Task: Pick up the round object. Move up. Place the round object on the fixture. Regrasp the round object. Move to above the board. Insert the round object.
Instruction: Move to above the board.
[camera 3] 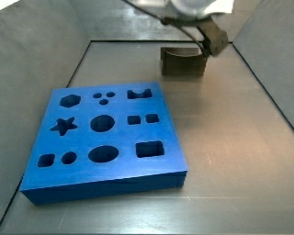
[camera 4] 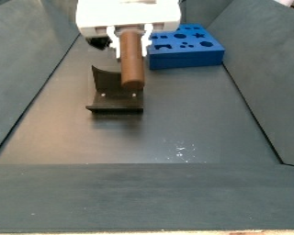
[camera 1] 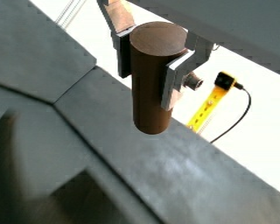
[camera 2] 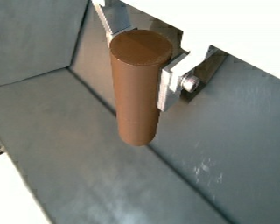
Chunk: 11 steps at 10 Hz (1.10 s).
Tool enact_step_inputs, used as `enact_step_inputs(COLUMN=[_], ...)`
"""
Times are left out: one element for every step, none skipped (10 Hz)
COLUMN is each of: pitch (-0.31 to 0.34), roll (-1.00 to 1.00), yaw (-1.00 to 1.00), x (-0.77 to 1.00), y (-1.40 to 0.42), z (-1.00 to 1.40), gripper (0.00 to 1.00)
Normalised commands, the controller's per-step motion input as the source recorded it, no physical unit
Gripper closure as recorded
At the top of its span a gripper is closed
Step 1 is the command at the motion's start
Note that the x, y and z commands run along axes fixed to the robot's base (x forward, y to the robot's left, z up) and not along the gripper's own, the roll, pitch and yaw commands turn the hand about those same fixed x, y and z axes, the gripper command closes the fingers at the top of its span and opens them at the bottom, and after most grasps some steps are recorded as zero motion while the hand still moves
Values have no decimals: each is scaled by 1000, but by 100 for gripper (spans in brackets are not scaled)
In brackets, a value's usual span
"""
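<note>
A grey floor with sloped grey walls holds the blue board [camera 3: 104,142] toward one end and the dark fixture [camera 4: 117,95] well apart from it. The pincer [camera 4: 128,39] hangs over the fixture, clenched on the brown peg [camera 4: 132,61], whose long body points down from between the silver fingers [camera 1: 175,77]; in both wrist views the plates press its upper part, near the flat end face. In a side view the peg's lower end sits close to the fixture's upright, though contact cannot be told. The step in hand looks like lifting the peg off the fixture. To do it well, lift the peg clear of the fixture and keep a firm grip on it, so it does not roll or tip.
</note>
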Motion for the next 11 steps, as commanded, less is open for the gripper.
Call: enact_step_inputs(pitch=[40,50,59,62,64,55,46,45,49,59,70], roll=[-104,-130,-153,-170,-179,-171,-164,-151,-134,-116,-102], yaw=[-89,-72,-49,-35,-25,-4,4,9,13,16,16], x=[-258,-248,-238,-226,-218,-198,-186,-158,-119,-72,-58], y=[231,220,206,190,181,158,143,110,78,34,22], z=[1000,1000,1000,1000,1000,1000,1000,942,766,532,415], gripper=[100,100,100,100,100,100,100,100,100,100,100])
